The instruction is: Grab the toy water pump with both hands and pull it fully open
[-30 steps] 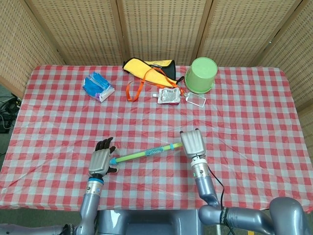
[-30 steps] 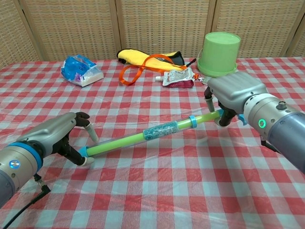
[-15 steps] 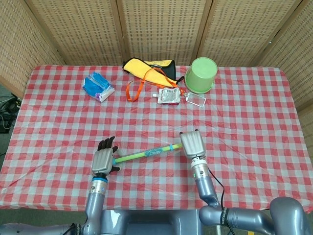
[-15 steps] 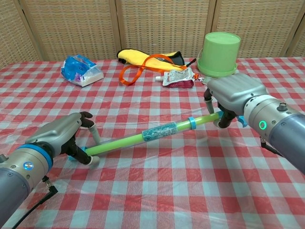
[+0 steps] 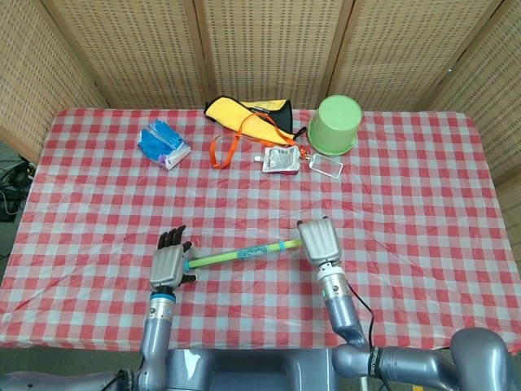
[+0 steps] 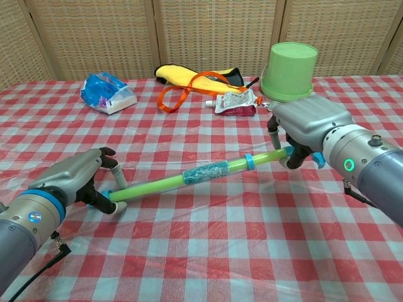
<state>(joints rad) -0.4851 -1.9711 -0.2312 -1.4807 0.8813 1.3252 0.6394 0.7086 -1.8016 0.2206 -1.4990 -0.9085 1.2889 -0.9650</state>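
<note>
Red-checked tablecloth point(image 5: 407, 187) covers the table before woven screens point(image 5: 260, 49).

**Colours and patterns on the table**

A red-and-white checked tablecloth point(image 5: 407, 187) is seen throughout. The toy water pump point(image 5: 240, 256) is coloured lime green, with a pale blue patterned label and a blue ring. The left hand point(image 5: 168, 265) is shown in grey with black fingertips and a blue wrist band; the right hand point(image 5: 320, 241) is shown in grey. At twelve o'clock a yellow bag point(image 5: 244, 112) with an orange strap is seen, at one o'clock a light green bucket point(image 5: 335, 124), at eleven o'clock a blue packet point(image 5: 163, 143). The screen point(image 5: 269, 49) behind is patterned in tan weave.
</note>
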